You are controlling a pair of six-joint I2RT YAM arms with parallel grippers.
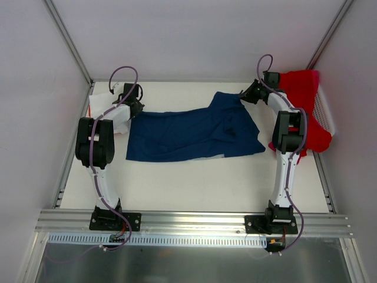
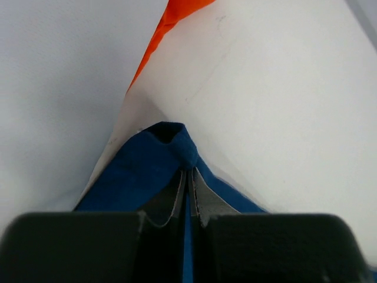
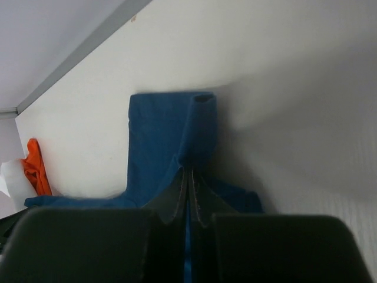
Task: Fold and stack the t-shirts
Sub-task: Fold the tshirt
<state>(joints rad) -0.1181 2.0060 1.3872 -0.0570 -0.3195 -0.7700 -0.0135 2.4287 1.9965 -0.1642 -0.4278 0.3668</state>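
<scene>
Spanning the far half of the flat white counter [image 1: 194,183], the navy blue cloth t-shirt [image 1: 188,135] lies spread left to right between the two arms. The left tool [image 1: 135,108] is clamped on the left edge of this garment; the left wrist view shows a bunched fold of blue fabric pinched between the narrow fingers. The right tool [image 1: 246,94] is clamped on the far right corner of the same garment, with a fold of fabric standing past the fingertips. A red cloth t-shirt [image 1: 301,88] hangs over the white mesh basket [image 1: 326,112] at the far right edge. An orange cloth t-shirt [image 3: 35,168] and a white cloth t-shirt [image 1: 96,106] lie at the far left, beside the left arm.
</scene>
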